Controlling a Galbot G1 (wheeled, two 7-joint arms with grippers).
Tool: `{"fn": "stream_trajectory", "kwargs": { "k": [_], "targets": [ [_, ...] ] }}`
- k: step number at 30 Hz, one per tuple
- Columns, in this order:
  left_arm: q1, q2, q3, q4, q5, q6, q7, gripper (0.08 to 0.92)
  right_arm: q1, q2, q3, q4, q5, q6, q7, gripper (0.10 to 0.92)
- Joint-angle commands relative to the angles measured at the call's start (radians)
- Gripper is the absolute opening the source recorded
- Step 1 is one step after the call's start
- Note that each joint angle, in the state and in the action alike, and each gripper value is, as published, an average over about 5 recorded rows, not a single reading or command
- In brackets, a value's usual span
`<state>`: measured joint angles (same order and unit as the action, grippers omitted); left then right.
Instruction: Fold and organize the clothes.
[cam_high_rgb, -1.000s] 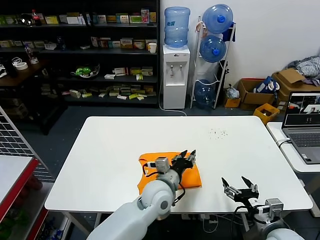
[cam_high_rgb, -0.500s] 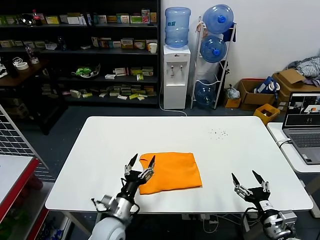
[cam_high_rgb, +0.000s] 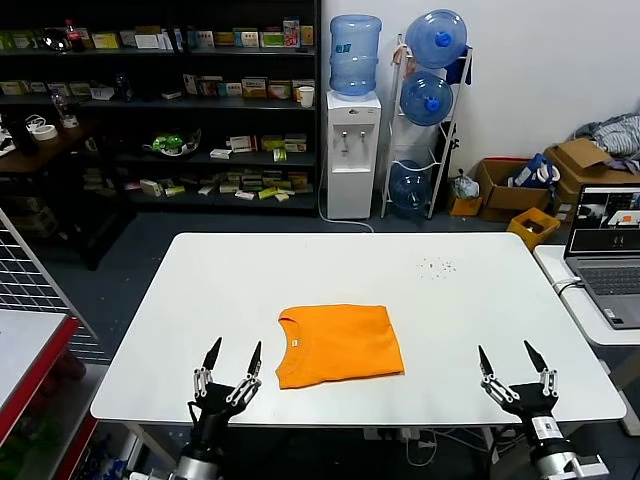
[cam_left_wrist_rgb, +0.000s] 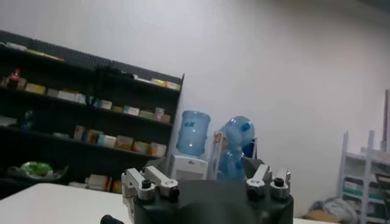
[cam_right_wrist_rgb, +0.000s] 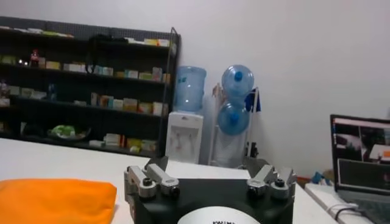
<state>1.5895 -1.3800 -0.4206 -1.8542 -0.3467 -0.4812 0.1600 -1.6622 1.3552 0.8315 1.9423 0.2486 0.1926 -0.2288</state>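
- Shelving fills the far left wall, dark and crowded with small boxes and packets.
- Left gripper stands at the near left edge of the white table, fingers pointing up and spread wide, holding nothing. It sits near the shirt's left edge but clear of it.
- Orange T-shirt lies folded into a neat, flat rectangle on the table, a little nearer the front edge than the back and roughly midway between the two grippers. Its round neck shows at the left end of the fold. Neither gripper touches it. From the right wrist view its rounded folded edge shows low on the tabletop.
- Water dispenser stands against the back wall behind the table, with a rack of blue bottles just beside it.
- Right gripper stands at the near right edge of the table, fingers up and spread wide, empty, well apart from the shirt.
- Laptop sits open on a side table at the far right, with cardboard boxes behind it.
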Motion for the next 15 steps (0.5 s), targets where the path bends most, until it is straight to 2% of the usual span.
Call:
{"fn": "stream_trajectory", "kwargs": {
  "k": [1,15],
  "targets": [
    [0.102,-0.067,-0.098,-0.011,0.056,-0.089,0.078,0.823,-0.018,0.121,0.037,0.002,-0.094,0.142,-0.042,0.823],
    [0.102,-0.085,-0.071,-0.007,0.063,-0.092,0.074,0.823,-0.024,0.162,0.044,0.0,-0.125,0.162,-0.046,0.823]
  ]
}}
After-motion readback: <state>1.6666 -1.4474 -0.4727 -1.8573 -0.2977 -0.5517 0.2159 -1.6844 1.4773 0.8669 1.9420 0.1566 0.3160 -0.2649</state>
